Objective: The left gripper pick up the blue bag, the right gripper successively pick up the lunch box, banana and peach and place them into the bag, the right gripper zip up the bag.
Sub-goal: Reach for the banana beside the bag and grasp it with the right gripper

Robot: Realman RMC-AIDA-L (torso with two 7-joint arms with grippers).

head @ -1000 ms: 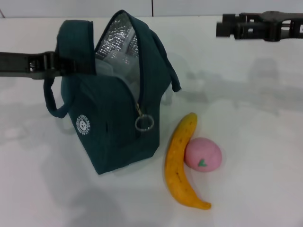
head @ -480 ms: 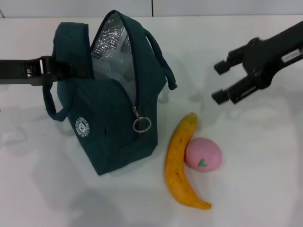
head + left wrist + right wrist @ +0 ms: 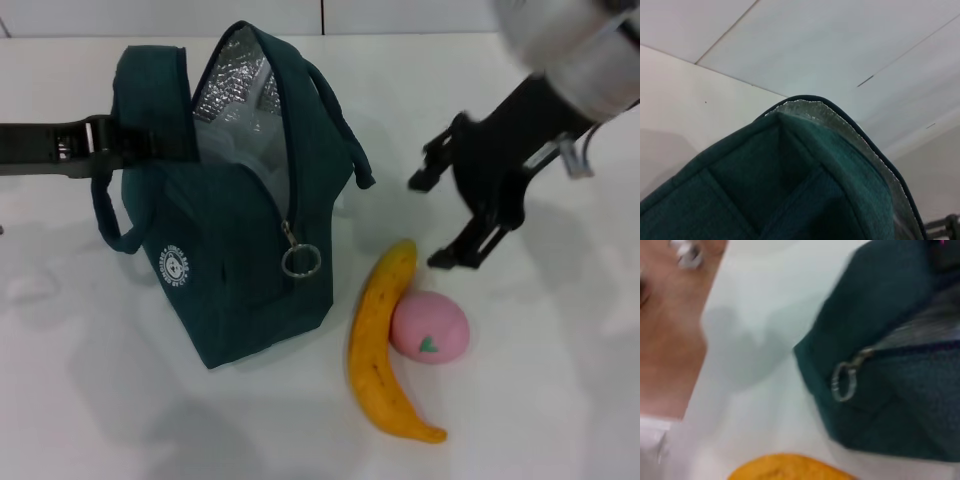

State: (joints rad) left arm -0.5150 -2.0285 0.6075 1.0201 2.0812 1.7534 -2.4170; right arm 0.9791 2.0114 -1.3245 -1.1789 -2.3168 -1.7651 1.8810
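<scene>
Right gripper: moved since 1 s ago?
Yes. The right gripper, open, has come down from the table's far edge toward the banana tip, right of the blue bag.

The black two-fingered left gripper (image 3: pixel 150 148) reaches in level from the robot's left on its black arm, its fingers closed on the upper edge of the dark teal-blue fabric bag (image 3: pixel 235 260). The black two-fingered right gripper (image 3: pixel 440 222) descends at an angle from the upper right, behind a silver cylindrical arm segment (image 3: pixel 575 50), its fingers spread apart with nothing between them.
</scene>
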